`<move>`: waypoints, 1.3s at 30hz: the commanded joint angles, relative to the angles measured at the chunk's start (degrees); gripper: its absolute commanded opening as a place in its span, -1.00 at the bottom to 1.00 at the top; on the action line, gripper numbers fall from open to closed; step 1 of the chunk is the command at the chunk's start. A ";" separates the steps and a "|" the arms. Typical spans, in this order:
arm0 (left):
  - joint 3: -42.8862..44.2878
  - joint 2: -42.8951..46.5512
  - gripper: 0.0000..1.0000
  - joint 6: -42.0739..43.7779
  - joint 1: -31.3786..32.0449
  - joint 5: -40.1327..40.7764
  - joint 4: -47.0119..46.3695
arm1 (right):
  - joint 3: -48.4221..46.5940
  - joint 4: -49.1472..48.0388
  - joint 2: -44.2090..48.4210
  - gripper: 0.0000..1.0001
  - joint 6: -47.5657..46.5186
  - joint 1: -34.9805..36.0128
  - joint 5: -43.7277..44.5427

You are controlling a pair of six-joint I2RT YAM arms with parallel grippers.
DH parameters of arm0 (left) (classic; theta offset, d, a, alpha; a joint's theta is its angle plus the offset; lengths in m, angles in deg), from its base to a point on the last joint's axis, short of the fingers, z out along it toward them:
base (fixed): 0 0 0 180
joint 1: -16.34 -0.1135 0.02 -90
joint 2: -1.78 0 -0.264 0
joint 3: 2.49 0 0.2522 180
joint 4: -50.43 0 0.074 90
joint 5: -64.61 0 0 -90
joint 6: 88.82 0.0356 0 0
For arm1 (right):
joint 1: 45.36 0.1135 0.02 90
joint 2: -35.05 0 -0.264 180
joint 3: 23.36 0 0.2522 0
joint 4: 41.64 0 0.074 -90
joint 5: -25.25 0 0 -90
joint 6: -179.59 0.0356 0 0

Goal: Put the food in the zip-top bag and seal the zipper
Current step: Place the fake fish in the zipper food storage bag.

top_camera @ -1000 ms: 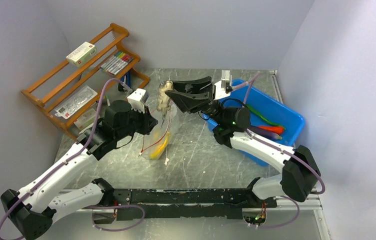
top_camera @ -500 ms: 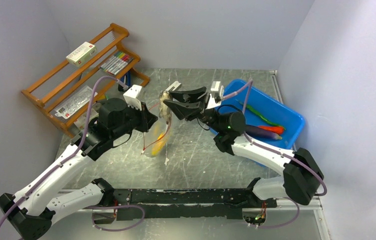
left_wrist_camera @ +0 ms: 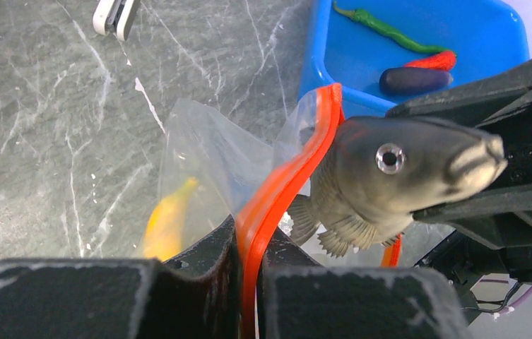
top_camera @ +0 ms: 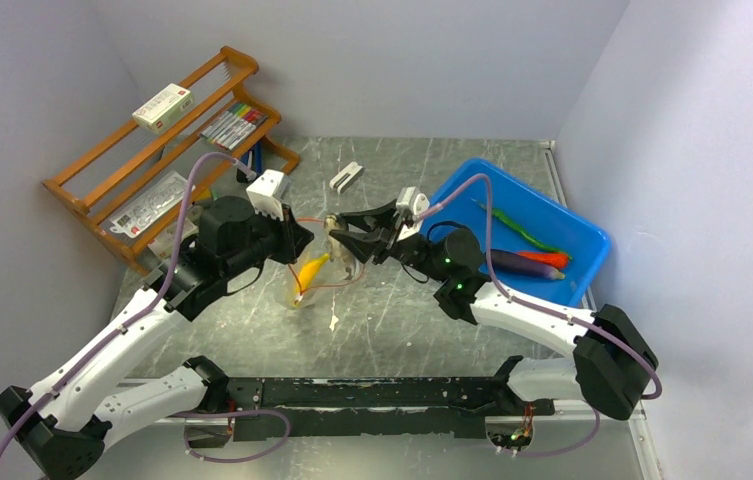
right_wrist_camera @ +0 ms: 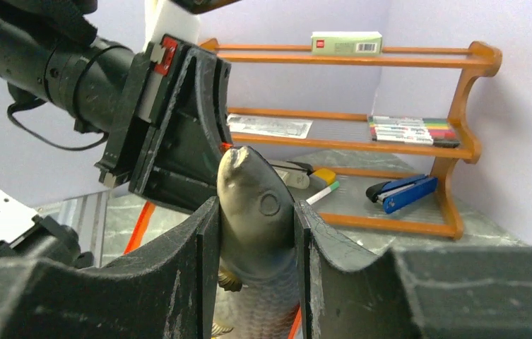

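Note:
My left gripper (top_camera: 297, 243) (left_wrist_camera: 249, 272) is shut on the red-orange zipper strip (left_wrist_camera: 287, 180) and holds the clear zip-top bag (top_camera: 314, 280) (left_wrist_camera: 203, 152) up by its mouth edge. A yellow banana piece (top_camera: 306, 272) (left_wrist_camera: 167, 220) lies inside the bag. My right gripper (top_camera: 347, 232) (right_wrist_camera: 254, 219) is shut on the silver-grey fish (left_wrist_camera: 397, 176) (right_wrist_camera: 257, 208) at the bag's mouth, close to the left gripper. The green pod (top_camera: 517, 228) (left_wrist_camera: 390, 30), purple eggplant (top_camera: 524, 264) (left_wrist_camera: 415, 79) and red-orange chili (top_camera: 550, 257) (left_wrist_camera: 436, 60) lie in the blue bin.
The blue bin (top_camera: 582, 240) stands at the right. A wooden rack (top_camera: 167, 160) (right_wrist_camera: 418, 106) with markers, a box and papers stands at the back left. A small white clip (top_camera: 346, 177) (left_wrist_camera: 114, 14) lies on the table behind the grippers. A blue stapler (right_wrist_camera: 398, 192) sits on the rack's bottom shelf.
My right gripper has come down with the fish to the bag's mouth. The bag still hangs from my left gripper with the banana inside it.

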 commanded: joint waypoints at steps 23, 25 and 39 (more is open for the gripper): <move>-1.73 0.85 -0.86 -2.33 -0.67 -0.19 -1.66 | -0.29 1.39 1.96 0.07 3.28 0.32 -6.26; -1.44 0.52 -0.86 -2.28 -0.67 -0.32 -1.38 | -0.93 3.02 2.18 -0.02 2.50 0.31 -4.72; -0.88 -0.05 -0.86 -5.84 -0.67 -0.32 -0.20 | -13.27 28.96 3.17 -0.20 9.96 0.27 7.90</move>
